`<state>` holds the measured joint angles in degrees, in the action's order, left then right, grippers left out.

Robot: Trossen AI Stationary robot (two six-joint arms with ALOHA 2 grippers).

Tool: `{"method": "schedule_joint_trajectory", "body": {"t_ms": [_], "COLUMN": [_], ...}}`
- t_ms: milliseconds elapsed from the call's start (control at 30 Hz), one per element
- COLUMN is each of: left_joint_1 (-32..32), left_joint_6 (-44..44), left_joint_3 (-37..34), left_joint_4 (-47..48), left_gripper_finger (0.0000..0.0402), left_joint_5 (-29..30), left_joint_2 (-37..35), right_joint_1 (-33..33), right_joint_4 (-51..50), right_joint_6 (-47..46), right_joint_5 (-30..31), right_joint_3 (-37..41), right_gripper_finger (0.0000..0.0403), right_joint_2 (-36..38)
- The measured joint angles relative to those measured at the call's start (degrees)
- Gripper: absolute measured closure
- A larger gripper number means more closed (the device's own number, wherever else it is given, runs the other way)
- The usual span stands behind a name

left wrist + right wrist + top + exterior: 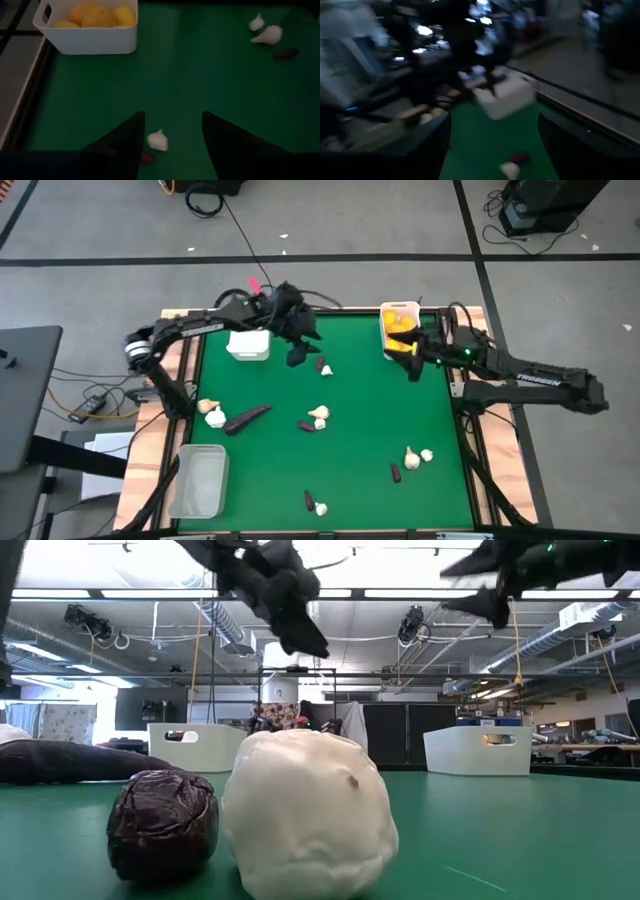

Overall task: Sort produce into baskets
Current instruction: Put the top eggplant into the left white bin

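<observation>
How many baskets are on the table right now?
3: white basket at the far left, white basket with citrus at the far right, clear basket at the near left corner.

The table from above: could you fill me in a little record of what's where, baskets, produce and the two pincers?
White basket with citrus: far edge, right side, holding yellow and orange fruit
Empty-looking white basket: far edge, left side
Clear basket: near left corner
Loose produce: garlic bulbs and small eggplants scattered on the green mat
Left pincer: open, above a garlic bulb beside the empty-looking basket
Right pincer: open, holding nothing, beside the citrus basket
</observation>
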<state>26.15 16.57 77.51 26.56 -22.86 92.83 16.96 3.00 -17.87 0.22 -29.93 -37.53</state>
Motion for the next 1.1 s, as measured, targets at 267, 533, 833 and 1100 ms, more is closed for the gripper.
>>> {"method": "schedule_joint_trajectory", "body": {"t_ms": [267,533,833,1100], "left_joint_1": [-5.3,-14.3,-22.4,-25.2], "left_joint_6": [-8.9,-15.7,-21.3,-21.5], "left_joint_3": [-20.2,-35.0,-41.4,-43.2], "left_joint_4": [-13.6,-21.4,-23.4,-33.0], "left_gripper_finger": [0.02,0.02,0.02,0.02], "left_joint_5": [4.3,13.4,21.3,23.5], "left_joint_2": [-16.1,-27.3,-31.2,-28.4], "right_joint_1": [-14.5,-17.9,-18.1,-17.9], "right_joint_4": [15.2,32.8,33.8,52.1], "right_joint_6": [7.9,11.6,13.1,11.7], "right_joint_5": [4.6,-4.6,-5.4,-0.1], "right_joint_3": [3.1,7.1,6.8,6.7], "right_gripper_finger": [0.01,0.0099,0.0103,0.0105], "right_joint_2": [-3.3,-10.3,-23.3,-35.0]}}
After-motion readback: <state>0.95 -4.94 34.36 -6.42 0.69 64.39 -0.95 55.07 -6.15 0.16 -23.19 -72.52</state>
